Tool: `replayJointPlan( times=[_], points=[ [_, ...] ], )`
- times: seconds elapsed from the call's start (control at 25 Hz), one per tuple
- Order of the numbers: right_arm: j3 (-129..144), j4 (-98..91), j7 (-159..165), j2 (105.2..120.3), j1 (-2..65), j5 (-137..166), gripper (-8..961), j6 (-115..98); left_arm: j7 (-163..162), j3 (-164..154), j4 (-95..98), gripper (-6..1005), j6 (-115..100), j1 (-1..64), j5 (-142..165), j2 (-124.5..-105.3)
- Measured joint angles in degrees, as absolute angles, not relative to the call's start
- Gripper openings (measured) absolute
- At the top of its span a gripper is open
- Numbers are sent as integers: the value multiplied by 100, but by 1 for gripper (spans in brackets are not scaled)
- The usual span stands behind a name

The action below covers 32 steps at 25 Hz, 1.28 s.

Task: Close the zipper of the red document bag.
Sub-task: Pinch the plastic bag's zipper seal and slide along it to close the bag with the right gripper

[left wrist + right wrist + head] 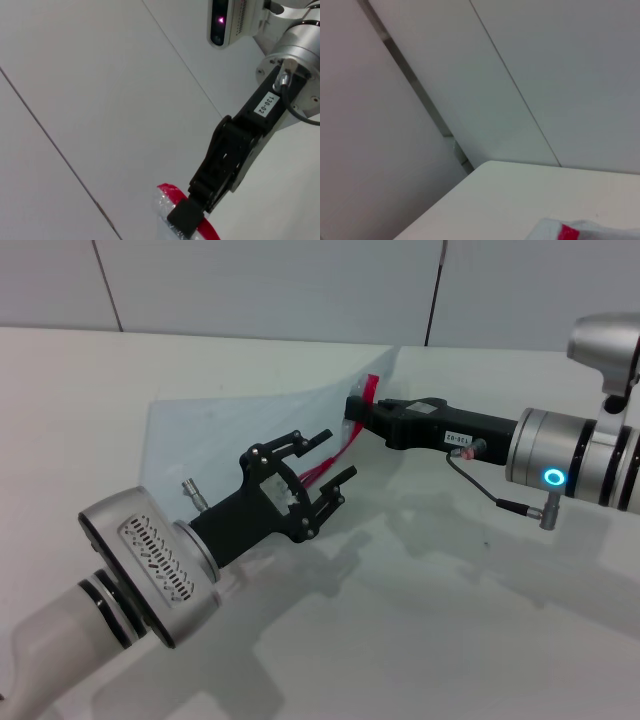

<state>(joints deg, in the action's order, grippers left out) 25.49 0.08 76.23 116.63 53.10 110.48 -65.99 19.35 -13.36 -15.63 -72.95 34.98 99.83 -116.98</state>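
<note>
The red document bag (225, 430) is a translucent pale pouch held up off the white table, tilted. Its zipper (347, 447) is a thin red strip running from the raised corner down toward my left gripper. My right gripper (356, 412) comes in from the right and is shut on that raised corner at the red edge. The left wrist view shows the same grip, with the right gripper (186, 218) clamped on the zipper (169, 193). My left gripper (335, 457) is open, its fingers either side of the red strip lower down. The bag's corner (555, 231) shows in the right wrist view.
The white table (450, 620) spreads around both arms. A pale panelled wall (270, 285) stands behind it. A cable (480, 490) hangs under the right wrist.
</note>
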Motion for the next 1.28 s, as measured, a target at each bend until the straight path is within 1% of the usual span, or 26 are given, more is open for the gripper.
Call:
replayJointPlan(
  times=[0.4, 0.6, 0.72, 0.96, 1.16, 1.28],
  points=[
    [2565, 8, 7619, 11663, 5308, 11057, 25, -6677, 2082, -1336, -1565, 429, -7295, 3476, 9982, -11698],
    [2579, 9, 7619, 11662, 5308, 11065, 26, -6680, 2087, -1336, -1563, 323, -7295, 3471, 9978, -11698],
    [2590, 8, 7619, 11662, 5308, 11071, 27, -6680, 2088, -1336, -1561, 236, -7295, 3471, 9977, -11699],
    [2629, 8, 7619, 11663, 5310, 11074, 28, -6680, 2091, -1336, -1550, 177, -7295, 3471, 9975, -11698],
    [2629, 9, 7620, 11663, 5301, 11075, 29, -6680, 2092, -1336, -1550, 79, -7189, 3483, 9975, -11695],
    [2627, 2, 7620, 11663, 5290, 11075, 29, -6680, 2092, -1336, -1552, 79, -7152, 3490, 9975, -11696]
  ],
)
